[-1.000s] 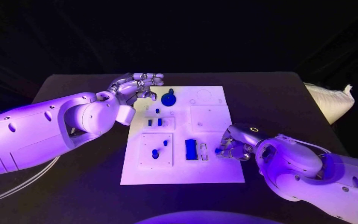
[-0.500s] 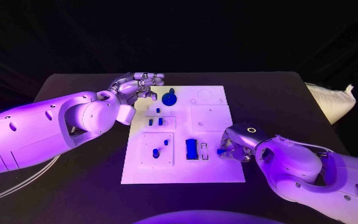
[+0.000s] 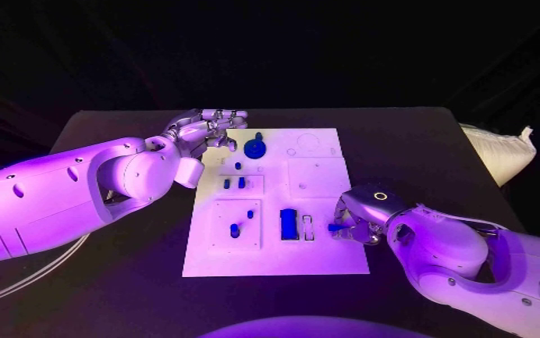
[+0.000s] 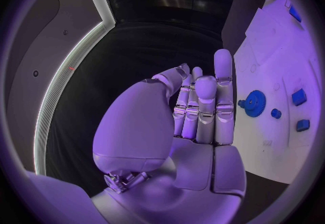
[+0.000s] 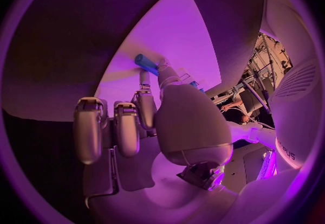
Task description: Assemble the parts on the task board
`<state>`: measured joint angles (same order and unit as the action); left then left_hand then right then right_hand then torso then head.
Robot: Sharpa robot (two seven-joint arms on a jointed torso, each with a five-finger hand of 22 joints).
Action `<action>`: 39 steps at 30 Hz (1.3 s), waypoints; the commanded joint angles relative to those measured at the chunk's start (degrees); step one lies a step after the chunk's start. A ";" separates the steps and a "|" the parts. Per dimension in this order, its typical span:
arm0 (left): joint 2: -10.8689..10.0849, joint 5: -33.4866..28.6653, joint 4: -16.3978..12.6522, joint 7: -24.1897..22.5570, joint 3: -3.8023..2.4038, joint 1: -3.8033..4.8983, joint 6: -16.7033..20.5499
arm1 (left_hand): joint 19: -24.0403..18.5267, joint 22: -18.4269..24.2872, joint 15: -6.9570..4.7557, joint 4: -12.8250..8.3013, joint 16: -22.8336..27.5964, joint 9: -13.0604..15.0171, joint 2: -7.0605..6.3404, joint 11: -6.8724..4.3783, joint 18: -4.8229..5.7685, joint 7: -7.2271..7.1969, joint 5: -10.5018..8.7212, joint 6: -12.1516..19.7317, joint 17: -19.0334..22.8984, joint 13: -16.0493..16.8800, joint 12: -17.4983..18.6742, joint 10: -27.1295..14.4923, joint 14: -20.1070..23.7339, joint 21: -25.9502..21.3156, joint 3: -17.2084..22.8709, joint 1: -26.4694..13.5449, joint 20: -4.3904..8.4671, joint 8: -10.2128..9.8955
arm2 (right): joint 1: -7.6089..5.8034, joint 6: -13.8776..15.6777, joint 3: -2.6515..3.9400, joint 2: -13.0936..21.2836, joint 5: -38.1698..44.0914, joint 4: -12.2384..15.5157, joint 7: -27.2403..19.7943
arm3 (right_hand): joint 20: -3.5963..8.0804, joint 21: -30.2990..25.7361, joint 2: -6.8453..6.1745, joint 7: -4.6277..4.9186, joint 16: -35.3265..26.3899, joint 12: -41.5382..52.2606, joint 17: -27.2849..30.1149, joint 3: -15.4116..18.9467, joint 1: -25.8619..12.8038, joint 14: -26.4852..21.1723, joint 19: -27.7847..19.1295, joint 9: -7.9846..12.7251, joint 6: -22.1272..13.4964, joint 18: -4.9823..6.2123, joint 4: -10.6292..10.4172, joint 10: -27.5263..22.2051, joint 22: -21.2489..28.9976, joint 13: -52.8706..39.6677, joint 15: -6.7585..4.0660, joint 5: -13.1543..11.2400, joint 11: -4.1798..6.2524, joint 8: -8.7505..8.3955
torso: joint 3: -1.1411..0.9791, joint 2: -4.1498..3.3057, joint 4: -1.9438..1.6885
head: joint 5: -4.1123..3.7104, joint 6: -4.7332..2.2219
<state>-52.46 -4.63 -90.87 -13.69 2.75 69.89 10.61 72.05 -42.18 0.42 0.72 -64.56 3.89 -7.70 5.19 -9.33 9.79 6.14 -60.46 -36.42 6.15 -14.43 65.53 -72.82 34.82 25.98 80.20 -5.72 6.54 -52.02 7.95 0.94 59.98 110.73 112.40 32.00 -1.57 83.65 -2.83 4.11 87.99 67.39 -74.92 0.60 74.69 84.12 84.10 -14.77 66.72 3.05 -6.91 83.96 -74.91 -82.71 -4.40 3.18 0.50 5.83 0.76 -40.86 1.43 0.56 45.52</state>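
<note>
The white task board (image 3: pixel 321 260) lies in the middle of the table. My right hand (image 3: pixel 354 219) hovers at the board's right edge, beside a blue rectangular block (image 3: pixel 288 224) and a narrow slot (image 3: pixel 307 229). It pinches a small blue peg (image 5: pixel 143 61) between thumb and finger; the peg (image 3: pixel 335 227) sticks out towards the slot. My left hand (image 3: pixel 208 129) is at the board's far left corner, fingers stretched out and holding nothing, close to a blue gear (image 3: pixel 255 149). The left wrist view has that gear (image 4: pixel 255 103) just right of the fingers (image 4: pixel 223 58).
Small blue pieces stand on the board's left half: two blocks (image 3: pixel 233 184) and short pegs (image 3: pixel 234 231). A pale crumpled bag (image 3: pixel 495 154) lies at the table's right edge. Dark table (image 3: pixel 428 143) surrounds the board.
My right hand has turned slightly at the board's right edge, still holding the blue peg. The left hand has not moved.
</note>
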 commanded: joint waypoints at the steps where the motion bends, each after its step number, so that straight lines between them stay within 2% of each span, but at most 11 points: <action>1: 0.05 0.31 -0.04 -0.09 -0.02 0.02 -1.28 | -0.43 0.07 -0.14 -0.21 0.18 0.02 0.57 0.01 -1.10 -0.02 0.20 0.44 0.05 0.04 -0.26 -0.23 0.38 -0.19 0.01 -0.06 -0.15 0.18 | 0.65 -3.24 -0.57 0.43 0.57 -0.69 1.73 | -0.18 -0.08 -0.65 0.18 0.18 0.18 -11.90 0.00 0.08 5.22 2.26 0.87 0.04 -0.89 -0.24 -0.02 -6.35 5.21 0.17 -0.21 -0.14 0.01 | -0.02 -0.02 0.01 | -0.07 -0.01; 4: 0.05 0.31 0.00 -0.05 -0.02 0.02 -1.32 | -0.43 0.07 -0.14 -0.21 0.18 0.02 0.57 0.01 -1.10 -0.02 0.20 0.44 0.05 0.04 -0.26 -0.23 0.38 -0.19 0.01 -0.06 -0.15 0.18 | 0.65 -2.91 -0.57 0.74 0.58 -0.43 1.69 | -0.20 0.00 -1.27 0.17 0.22 0.18 -11.97 -0.66 -0.10 5.24 2.31 0.94 0.10 -0.92 -0.62 0.01 -6.47 5.19 0.18 -0.20 -0.14 -0.04 | 0.01 0.03 0.01 | -0.06 0.02; 11: 0.06 0.31 0.02 0.02 0.00 0.01 -1.42 | -0.43 0.07 -0.14 -0.21 0.18 0.02 0.57 0.01 -1.10 -0.02 0.20 0.44 0.05 0.04 -0.26 -0.23 0.38 -0.19 0.01 -0.06 -0.15 0.18 | 0.65 -2.99 -0.56 1.40 0.64 -0.05 1.64 | -0.20 0.13 -1.62 0.13 0.33 0.27 -12.17 -1.54 0.05 5.28 2.39 0.99 0.22 -0.96 -0.88 0.06 -6.65 5.12 0.16 -0.17 -0.11 -0.05 | 0.04 0.03 -0.05 | -0.12 0.00; 14: 0.07 0.31 0.03 0.03 0.01 0.01 -1.45 | -0.43 0.07 -0.14 -0.21 0.18 0.02 0.57 0.01 -1.10 -0.02 0.20 0.44 0.05 0.04 -0.26 -0.23 0.38 -0.19 0.01 -0.06 -0.15 0.18 | 0.65 -3.19 -0.56 1.50 0.63 -0.04 1.65 | -0.15 0.24 -0.86 -0.02 0.42 0.38 -12.34 -3.09 1.18 5.31 2.46 1.04 0.42 -0.99 -0.68 0.11 -6.81 5.03 0.05 -0.07 0.03 -0.04 | 0.03 0.03 -0.04 | -0.13 -0.01; 19: 0.10 0.31 0.04 0.05 0.02 0.00 -1.51 | -0.43 0.07 -0.14 -0.21 0.18 0.02 0.57 0.01 -1.10 -0.02 0.20 0.44 0.05 0.04 -0.26 -0.23 0.38 -0.19 0.01 -0.06 -0.15 0.18 | 0.65 -3.74 -0.56 1.51 0.66 -0.14 1.69 | 0.17 0.52 2.06 -0.47 0.61 0.63 -12.68 -7.80 5.89 5.38 2.62 1.21 0.79 -1.08 1.64 0.09 -7.21 4.82 -0.36 -0.06 0.49 -0.10 | 0.02 0.01 -0.07 | -0.16 -0.05; 22: 0.11 0.31 0.05 0.06 0.02 0.00 -1.54 | -0.43 0.07 -0.14 -0.21 0.18 0.02 0.57 0.01 -1.10 -0.02 0.20 0.44 0.05 0.04 -0.26 -0.23 0.38 -0.19 0.01 -0.06 -0.15 0.18 | 0.65 -4.36 -0.56 1.32 0.40 -0.27 1.66 | 0.26 0.73 2.68 -0.55 0.80 1.15 -13.01 -9.44 6.90 5.45 2.73 1.25 1.07 -1.16 2.54 0.24 -7.50 4.50 -0.40 -0.06 0.55 -0.05 | 0.02 -0.02 -0.07 | -0.19 0.01; 27: 0.18 0.31 0.06 0.06 0.03 0.00 -1.55 | -0.43 0.07 -0.14 -0.21 0.18 0.02 0.57 0.01 -1.10 -0.02 0.20 0.44 0.05 0.04 -0.26 -0.23 0.38 -0.19 0.01 -0.06 -0.15 0.18 | 0.65 -5.32 -0.56 0.49 -0.54 -0.63 1.50 | 0.31 1.12 3.35 -0.69 1.15 2.35 -13.60 -11.00 6.94 5.57 2.95 1.23 1.49 -1.29 3.03 0.68 -8.05 3.81 -0.43 -0.08 0.64 0.05 | 0.06 0.00 -0.04 | -0.22 -0.02; 31: 0.24 0.31 0.04 0.09 0.03 0.00 -1.58 | -0.50 0.08 -0.10 -0.27 0.24 0.01 0.69 0.05 -1.09 0.01 0.22 0.49 0.22 0.03 -0.35 -0.38 0.52 -0.25 0.03 -0.04 -0.17 0.19 | 0.65 -6.03 -0.57 -0.02 -1.12 -0.87 1.40 | 0.33 1.30 3.36 -0.73 1.29 3.05 -13.84 -11.47 6.36 5.62 3.04 1.24 1.64 -1.35 2.98 0.94 -8.29 3.40 -0.45 -0.12 0.65 0.06 | 0.05 -0.01 -0.13 | -0.26 0.05; 34: 0.24 0.31 0.04 0.10 0.03 0.00 -1.53 | -0.50 0.08 -0.10 -0.27 0.24 0.01 0.69 0.05 -1.09 0.01 0.22 0.49 0.22 0.03 -0.35 -0.38 0.52 -0.25 0.03 -0.04 -0.17 0.19 | 0.65 -6.63 -0.57 -0.22 -1.34 -1.07 1.39 | 0.34 1.40 3.30 -0.78 1.36 3.65 -13.96 -11.87 5.63 5.64 3.09 1.25 1.80 -1.38 2.83 1.16 -8.43 3.03 -0.47 -0.09 0.69 0.04 | 0.09 0.05 -0.06 | -0.20 0.08; 39: 0.23 0.32 0.00 0.10 0.04 0.00 -1.49 | -0.51 0.09 -0.10 -0.31 0.26 0.02 0.73 0.05 -1.08 0.01 0.22 0.48 0.27 0.03 -0.39 -0.40 0.56 -0.26 0.05 -0.01 -0.17 0.21 | 0.65 -5.45 -0.57 -0.29 -1.49 -1.10 1.63 | 0.39 1.68 3.34 -0.99 1.54 5.35 -14.27 -12.74 3.40 5.71 3.25 1.27 2.22 -1.47 1.88 1.78 -8.80 1.99 -0.54 0.09 0.82 0.03 | 0.09 0.03 -0.05 | -0.22 -0.04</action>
<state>-52.31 -4.51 -90.77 -13.38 2.81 69.87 10.17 71.84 -42.18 0.21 0.73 -64.56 3.89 -7.70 5.19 -9.34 9.79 6.14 -60.46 -36.22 6.13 -14.43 65.53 -72.60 34.82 25.98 80.20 -5.92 6.54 -52.21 6.80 1.16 59.73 110.72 112.33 32.46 -1.57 84.96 -1.24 3.15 89.26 72.36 -74.94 -11.87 77.29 83.98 84.10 -13.41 68.50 2.39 -4.80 83.80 -74.94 -81.02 -4.53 2.98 0.67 5.65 0.85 -40.84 1.36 0.34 45.57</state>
